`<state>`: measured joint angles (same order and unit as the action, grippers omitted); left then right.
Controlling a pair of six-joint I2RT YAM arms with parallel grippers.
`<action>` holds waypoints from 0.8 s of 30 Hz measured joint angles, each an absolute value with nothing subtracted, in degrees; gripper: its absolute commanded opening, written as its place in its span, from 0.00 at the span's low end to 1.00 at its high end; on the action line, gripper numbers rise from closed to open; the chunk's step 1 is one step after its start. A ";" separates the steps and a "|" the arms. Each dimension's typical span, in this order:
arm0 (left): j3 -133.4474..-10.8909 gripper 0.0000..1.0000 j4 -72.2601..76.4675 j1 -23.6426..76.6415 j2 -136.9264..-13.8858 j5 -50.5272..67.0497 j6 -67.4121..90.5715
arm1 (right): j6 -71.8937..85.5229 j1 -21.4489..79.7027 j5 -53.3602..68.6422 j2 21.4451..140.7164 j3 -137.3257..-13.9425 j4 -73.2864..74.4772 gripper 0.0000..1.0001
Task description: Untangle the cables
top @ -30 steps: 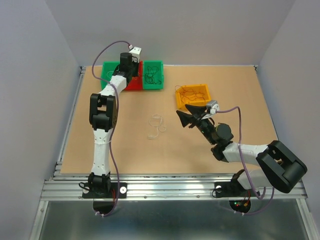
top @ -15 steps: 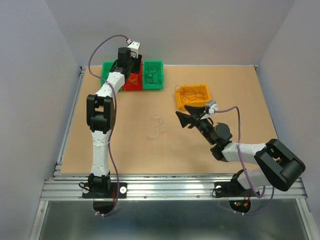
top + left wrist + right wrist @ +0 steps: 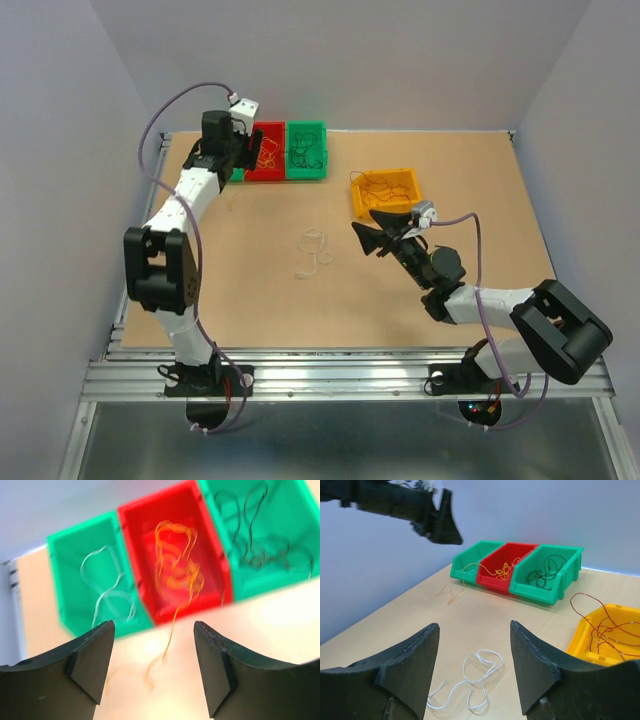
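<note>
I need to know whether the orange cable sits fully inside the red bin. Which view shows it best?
Left wrist: the orange cable is close and large, with one strand trailing over the red bin's front edge onto the table. Right wrist shows it small; top view, barely.

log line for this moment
left gripper: open, empty, near red bin | orange cable: in red bin, tail over rim onto table | white cable: loose on table | right gripper: open, empty
</note>
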<state>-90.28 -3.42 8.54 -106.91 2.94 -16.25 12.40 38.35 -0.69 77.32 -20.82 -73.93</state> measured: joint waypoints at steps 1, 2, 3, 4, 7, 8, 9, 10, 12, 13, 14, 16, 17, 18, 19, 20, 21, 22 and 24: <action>-86.72 0.78 -3.53 8.14 -103.57 2.83 -17.30 | 12.40 38.35 -0.69 77.19 -20.82 -74.00 0.64; -82.74 0.78 -3.42 7.57 -99.00 2.74 -18.44 | 12.43 38.35 -0.69 76.99 -20.82 -73.97 0.64; -80.20 0.78 -2.46 7.18 -96.57 2.57 -19.42 | 12.40 38.35 -0.69 76.69 -20.80 -74.00 0.64; -76.79 0.78 -1.56 6.31 -93.08 2.44 -20.58 | 12.40 38.35 -0.69 76.42 -20.80 -74.00 0.64; -68.66 0.78 -1.28 4.43 -85.38 2.31 -23.68 | 12.45 38.35 -0.60 75.79 -20.78 -74.00 0.76; -66.46 0.78 -0.91 3.42 -83.72 2.37 -24.62 | 12.49 38.35 -0.54 75.61 -20.78 -74.00 0.81; -64.97 0.78 -0.56 2.72 -83.07 2.52 -25.43 | 12.49 38.35 -0.47 75.53 -20.78 -74.02 0.85; -63.72 0.78 -0.58 2.09 -82.85 2.55 -26.02 | 12.64 38.35 -0.40 75.35 -20.78 -74.00 0.89; -61.54 0.78 -0.73 0.84 -83.64 3.07 -27.20 | 13.02 38.35 -0.38 75.24 -20.78 -74.00 0.91; -61.08 0.79 -0.91 0.10 -84.51 3.55 -27.57 | 12.93 38.35 -0.36 75.11 -20.78 -73.95 0.91; -60.97 0.80 -0.95 -0.45 -85.82 4.16 -27.97 | 12.97 38.35 -0.36 75.00 -20.78 -73.97 0.91; -61.17 0.84 -0.62 -1.41 -89.45 4.95 -28.12 | 12.97 38.35 -0.32 74.61 -20.71 -74.00 0.93; -61.49 0.84 -0.75 -1.78 -90.96 5.26 -28.14 | 12.93 38.35 -0.30 74.43 -20.64 -74.02 0.95; -62.00 0.85 -0.75 -2.11 -92.84 5.58 -28.18 | 12.93 38.35 -0.30 74.17 -20.49 -74.00 1.00; -62.74 0.85 -0.78 -2.46 -95.04 6.07 -28.18 | 12.86 38.35 -0.32 73.97 -20.40 -74.00 1.00; -63.59 0.90 -0.97 -2.72 -97.08 6.48 -28.18 | 12.78 38.35 -0.32 73.67 -20.25 -74.04 1.00; -64.51 0.98 -1.08 -2.90 -98.85 7.03 -28.18 | 12.78 38.35 -0.36 73.32 -20.03 -74.02 1.00; -65.65 0.99 -1.17 -3.05 -100.95 7.57 -28.25 | 12.78 38.35 -0.38 73.01 -19.86 -74.02 1.00; -67.31 0.99 -1.58 -3.09 -103.39 8.45 -28.36 | 12.64 38.35 -0.47 72.53 -19.66 -74.00 1.00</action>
